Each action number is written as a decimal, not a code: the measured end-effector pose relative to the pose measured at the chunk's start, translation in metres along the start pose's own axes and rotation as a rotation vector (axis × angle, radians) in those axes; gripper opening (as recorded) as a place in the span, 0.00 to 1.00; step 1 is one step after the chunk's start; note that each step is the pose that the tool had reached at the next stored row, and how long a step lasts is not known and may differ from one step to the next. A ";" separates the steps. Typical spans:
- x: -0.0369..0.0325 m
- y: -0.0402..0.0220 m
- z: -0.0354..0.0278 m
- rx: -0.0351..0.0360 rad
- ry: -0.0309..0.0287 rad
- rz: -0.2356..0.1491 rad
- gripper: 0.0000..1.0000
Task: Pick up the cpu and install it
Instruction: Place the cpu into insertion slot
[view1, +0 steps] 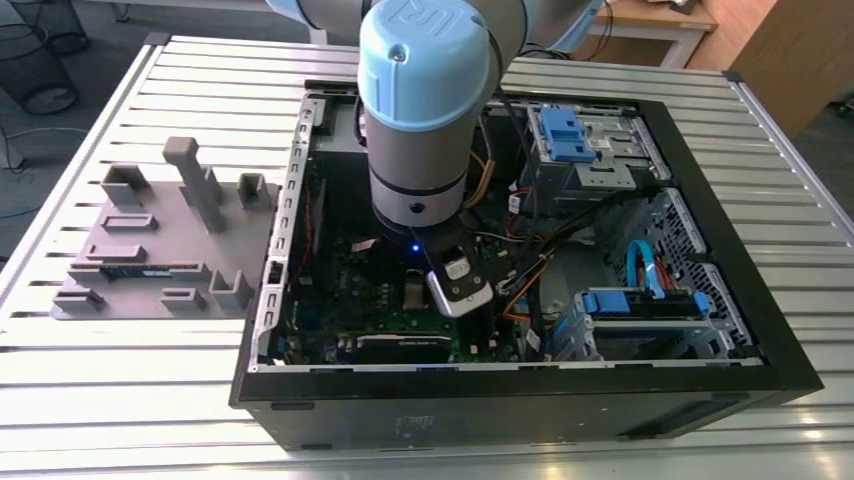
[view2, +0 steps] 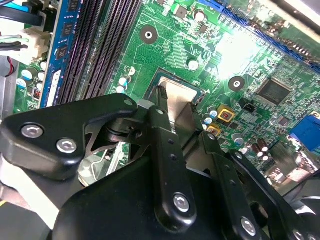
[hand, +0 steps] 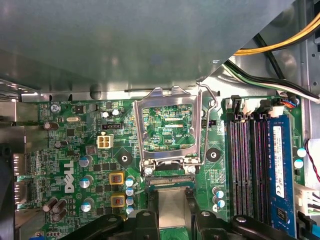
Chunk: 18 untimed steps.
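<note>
- One arm (view1: 424, 110) reaches down into the open computer case (view1: 534, 415), which lies on its side across the middle of the slatted metal table (view1: 134, 400).
- We see the gripper (view1: 447, 285) low over the green motherboard (hand: 65, 150), near the case's middle.
- In both wrist views the black fingers (view2: 167, 150) (hand: 145, 220) stand on either side of the cpu (view2: 177, 97) (hand: 172, 207), and the jaws are opening to let go of its two opposite edges.
- The cpu, silver side up, is at the socket opening on the motherboard. We cannot tell whether it is seated there or held just above.
- The socket frame (hand: 142, 130) is hinged open and stands raised from the board just beside the cpu, with bare green board showing through its window.
- The dark memory slots (hand: 242, 165) run along the board next to the socket, and a blue memory module (hand: 279, 165) (view2: 62, 50) sits in the outermost one.
- Yellow, black and white cables (hand: 280, 45) run along the case wall beyond the slots.
- A grey tray (view1: 160, 245) rests on the table just beside the case wall at the exterior view's left, with a long dark memory stick (view1: 140, 270) lying in it.
</note>
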<state>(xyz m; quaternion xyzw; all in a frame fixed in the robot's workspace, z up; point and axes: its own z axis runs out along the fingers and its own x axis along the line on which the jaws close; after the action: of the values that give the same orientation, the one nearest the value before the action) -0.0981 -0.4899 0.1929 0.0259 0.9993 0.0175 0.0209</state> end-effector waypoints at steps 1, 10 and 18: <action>0.0000 0.0000 0.0000 0.0000 0.0000 0.000 0.31; 0.0000 0.0000 -0.0002 0.0001 0.0000 0.000 0.45; -0.0007 0.0003 -0.0074 -0.0003 0.0000 -0.003 0.45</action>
<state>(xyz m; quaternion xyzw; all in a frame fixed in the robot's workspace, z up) -0.0977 -0.4899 0.2003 0.0242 0.9993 0.0177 0.0209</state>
